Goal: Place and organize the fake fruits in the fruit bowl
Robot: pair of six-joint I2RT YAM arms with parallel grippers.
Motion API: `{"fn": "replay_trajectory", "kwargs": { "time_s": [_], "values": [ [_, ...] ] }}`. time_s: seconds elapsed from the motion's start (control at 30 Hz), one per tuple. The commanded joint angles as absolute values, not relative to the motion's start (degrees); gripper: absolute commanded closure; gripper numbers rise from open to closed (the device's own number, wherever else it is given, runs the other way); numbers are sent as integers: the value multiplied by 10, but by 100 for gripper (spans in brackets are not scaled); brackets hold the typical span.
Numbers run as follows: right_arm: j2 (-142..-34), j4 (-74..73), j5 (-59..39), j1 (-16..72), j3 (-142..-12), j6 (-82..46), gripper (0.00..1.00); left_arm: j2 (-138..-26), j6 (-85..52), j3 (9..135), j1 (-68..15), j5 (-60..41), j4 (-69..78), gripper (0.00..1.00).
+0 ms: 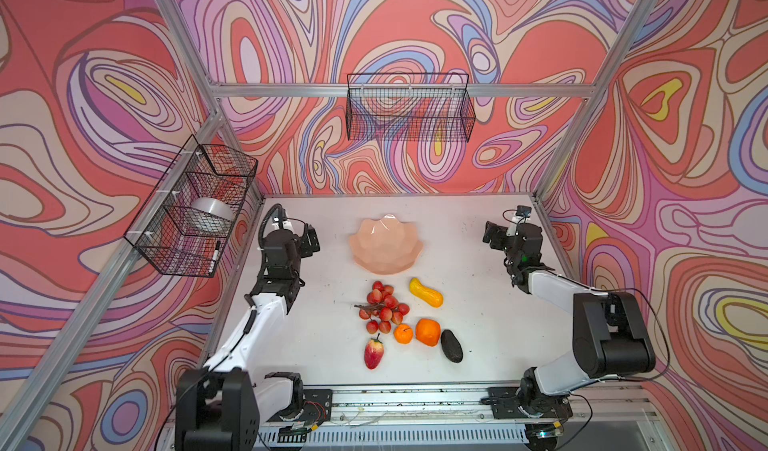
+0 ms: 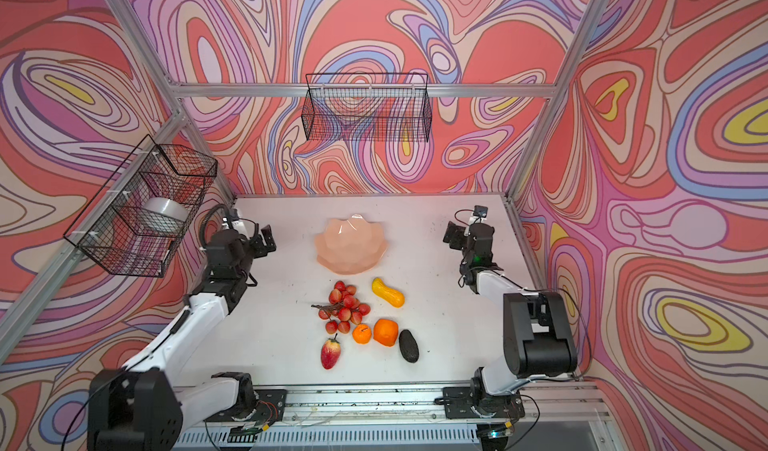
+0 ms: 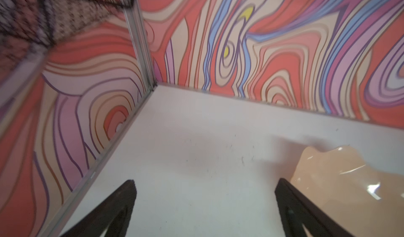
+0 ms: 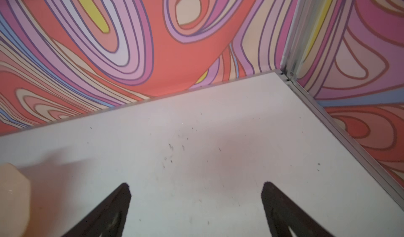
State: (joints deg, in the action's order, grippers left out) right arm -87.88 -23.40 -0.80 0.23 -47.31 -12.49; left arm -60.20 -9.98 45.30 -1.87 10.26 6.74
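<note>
Peach fruit bowl lies between left hand and right hand, both spread empty.

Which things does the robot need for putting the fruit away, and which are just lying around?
Needed: fruit bowl, grape bunch, yellow gourd-shaped fruit, strawberry-shaped fruit, small orange, large orange, avocado.

Just there: side wire basket holding a whitish bowl and pen; back wire basket.
</note>
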Motion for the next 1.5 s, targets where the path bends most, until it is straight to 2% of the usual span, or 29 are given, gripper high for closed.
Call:
{"fn": "replay_trajectory", "kwargs": {
  "time_s": [0.0,0.1,0.17,0.37,0.53,0.87,1.27,1.4,1.47],
  "values": [
    [-870,-120,-198,2,-470,-187,6,-521,-135,444,-18,102,-135,1],
    [-833,-50,-228,16,-466,-182,11,-464,-155,414,-18,133,-127,2],
    [-812,34,-221,50,-486,-150,12,-452,-148,423,-17,117,-126,2],
    [-803,178,-66,238,-516,-81,12,-493,-160,475,-14,81,-175,2],
    [-847,177,-36,328,-513,-80,13,-479,-170,468,-11,57,-164,2],
    [-961,182,33,375,-567,-65,15,-461,-180,453,-4,69,-156,0],
    [-1007,199,76,393,-579,-73,51,-461,-184,448,1,68,-156,0],
    [-976,211,111,393,-566,-100,66,-461,-185,447,2,67,-156,0],
    [-942,226,129,393,-560,-117,70,-461,-184,447,3,69,-156,0]
  ]
}}
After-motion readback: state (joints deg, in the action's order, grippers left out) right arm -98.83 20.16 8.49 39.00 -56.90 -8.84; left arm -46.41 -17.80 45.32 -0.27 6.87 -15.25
